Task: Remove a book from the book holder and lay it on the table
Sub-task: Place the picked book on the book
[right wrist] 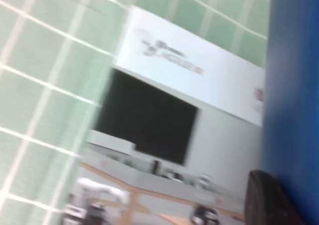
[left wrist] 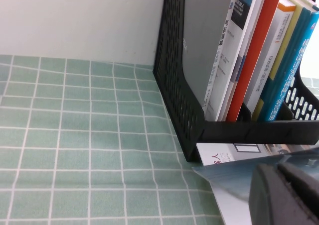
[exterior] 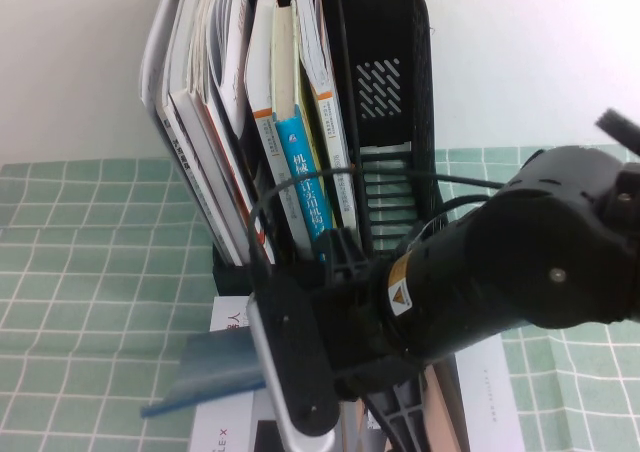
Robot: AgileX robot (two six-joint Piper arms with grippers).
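Now right claw (exterior: 335, 427) grips the book (exterior: 215, 372), nearly flat.

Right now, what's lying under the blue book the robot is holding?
Under the book, shut in the right tool, a white-grey book with a dark panel lies on the table. The arm covers part of it. The left tool is out of view.

I get even, bright, soft light with no hard shadows on the table (exterior: 90, 232). The wall behind the holder (exterior: 395, 92) washes out near white. In the high view my right arm (exterior: 520, 252) sits close and soft, and the book (exterior: 215, 372) smears. The right wrist view is streaked with motion blur; print there is probably unreadable. The left wrist view is sharp.
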